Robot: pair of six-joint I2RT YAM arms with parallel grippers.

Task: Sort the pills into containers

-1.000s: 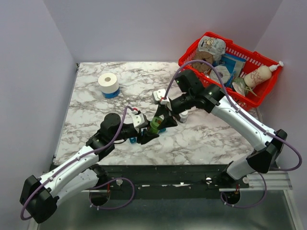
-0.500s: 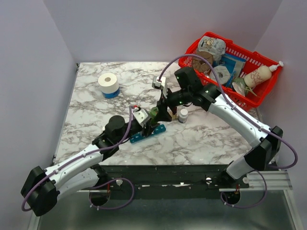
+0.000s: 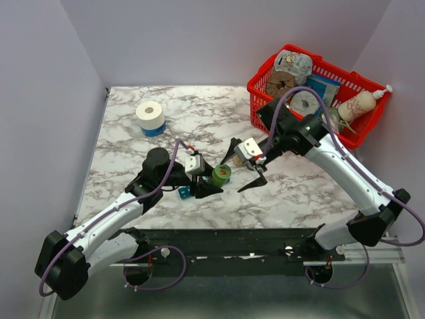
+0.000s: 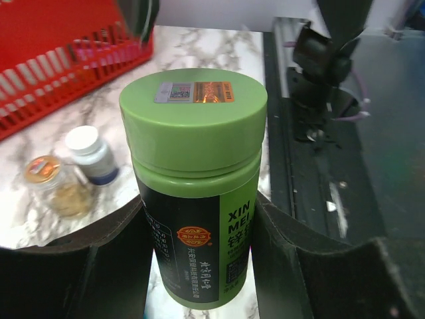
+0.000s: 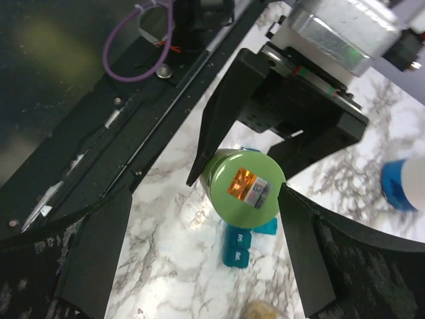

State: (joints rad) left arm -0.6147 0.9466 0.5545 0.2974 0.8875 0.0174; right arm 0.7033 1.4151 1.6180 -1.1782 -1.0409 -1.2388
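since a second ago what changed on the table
The right gripper, which was at the bottle, has backed off to the right and stands open. The left gripper still holds the capped bottle upright. The roll and basket stay put.

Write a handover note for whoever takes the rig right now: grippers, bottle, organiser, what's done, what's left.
Left gripper: shut on the green bottle, lid on.
Right gripper: open, empty, near the bottle, not touching it.
Pill organiser: on the table beside the bottle, partly hidden by the left gripper.
Done: bottle grasped. No loose pills in view.
Left: take the lid off, then get pills into the organiser's compartments.
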